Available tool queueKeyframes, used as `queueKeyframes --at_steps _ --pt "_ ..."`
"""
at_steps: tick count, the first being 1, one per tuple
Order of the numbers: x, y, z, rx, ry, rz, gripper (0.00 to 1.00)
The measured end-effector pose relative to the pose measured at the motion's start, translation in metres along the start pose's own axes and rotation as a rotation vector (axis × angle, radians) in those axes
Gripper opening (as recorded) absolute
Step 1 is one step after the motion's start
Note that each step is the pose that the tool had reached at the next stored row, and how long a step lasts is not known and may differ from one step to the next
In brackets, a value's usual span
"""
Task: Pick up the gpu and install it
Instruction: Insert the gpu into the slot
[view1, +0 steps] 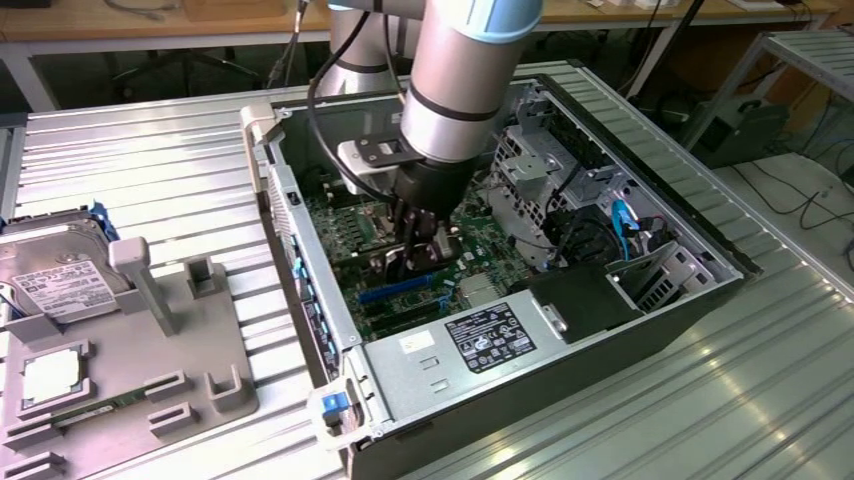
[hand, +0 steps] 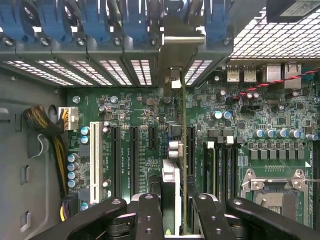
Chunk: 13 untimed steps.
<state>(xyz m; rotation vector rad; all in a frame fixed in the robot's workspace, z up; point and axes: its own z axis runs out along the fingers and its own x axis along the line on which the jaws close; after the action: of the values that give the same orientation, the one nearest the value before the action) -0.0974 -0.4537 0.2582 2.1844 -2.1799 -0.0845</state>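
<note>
Pincer, one only, was clamped on the single gpu, edge-on over the motherboard inside one open computer case, its lower edge hidden, seating unclear.

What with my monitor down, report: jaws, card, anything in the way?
Jaws shut on the card. Card on edge over the motherboard slots, bracket at the rear wall. Nothing visible in its way.

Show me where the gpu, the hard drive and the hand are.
gpu (hand: 177, 46), wrist view, on its silver bracket.
hard drive (view1: 54, 282), exterior view, on its white label.
hand (view1: 418, 262), exterior view, midway between its fingertips.
</note>
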Motion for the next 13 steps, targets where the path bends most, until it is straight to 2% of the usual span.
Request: queueKeyframes --at_steps 6,13 --pt "0.0001 0.0002 0.0031 -0.0005 0.0003 0.000 0.29" --pt "0.0000 0.0002 0.0048 -0.0040 0.0001 0.000 0.29"
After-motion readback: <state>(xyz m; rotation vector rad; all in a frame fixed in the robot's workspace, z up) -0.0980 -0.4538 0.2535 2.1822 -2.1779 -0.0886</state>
